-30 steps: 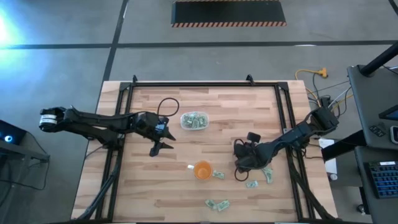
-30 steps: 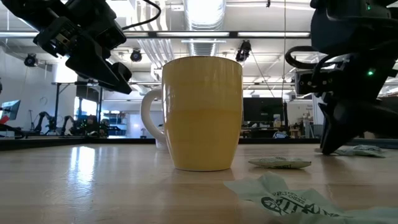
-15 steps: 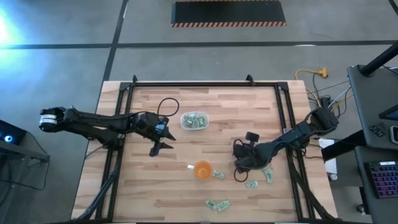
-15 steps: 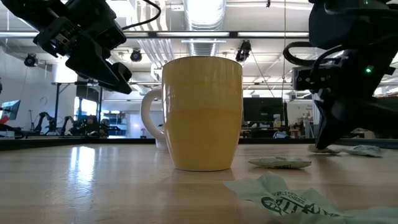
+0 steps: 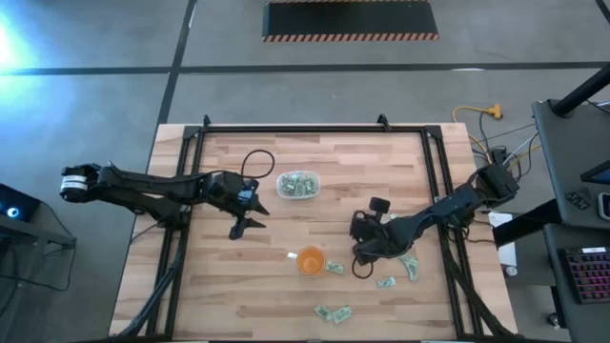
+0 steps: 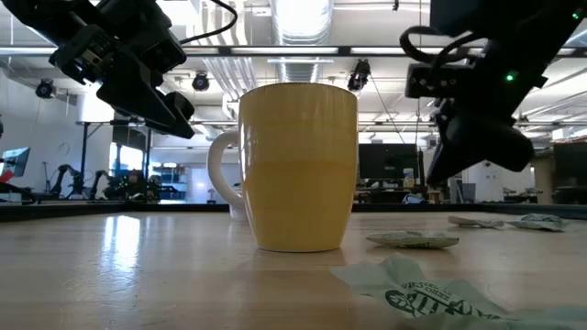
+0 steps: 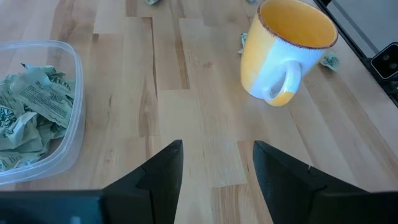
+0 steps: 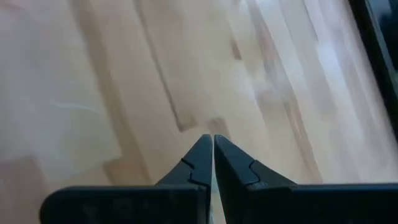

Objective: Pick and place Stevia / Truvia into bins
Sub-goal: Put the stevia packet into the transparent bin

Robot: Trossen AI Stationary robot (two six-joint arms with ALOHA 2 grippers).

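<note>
two dark arms reach over the wooden table (image 5: 315, 181) in the high view. the left gripper (image 5: 245, 227) hangs over bare wood, near the clear tub (image 5: 297, 185), which sits toward the far middle of the table with crumpled green packets inside. the orange cup (image 5: 311, 259) stands nearer the front, and its small white handle sticks out at the side. the right gripper (image 5: 361, 220) is to the right of the cup, near loose green sachets (image 5: 386, 282), and more lie at the front edge. in the low view the cup (image 6: 297, 167) fills the middle and looks yellow, with its handle to the left. one flat sachet (image 6: 413, 240) lies beside it and a crumpled one sits close to the camera. the right gripper hangs above the table, on the right side of this view. in the left wrist view the left gripper's fingers (image 7: 163, 171) stand wide apart with nothing between them, and the tub (image 7: 37, 118) full of packets and the cup (image 7: 286, 50) both show. in the right wrist view the right gripper's fingers (image 8: 202, 160) are pressed together over bare wood, and no sachet shows between them.
</note>
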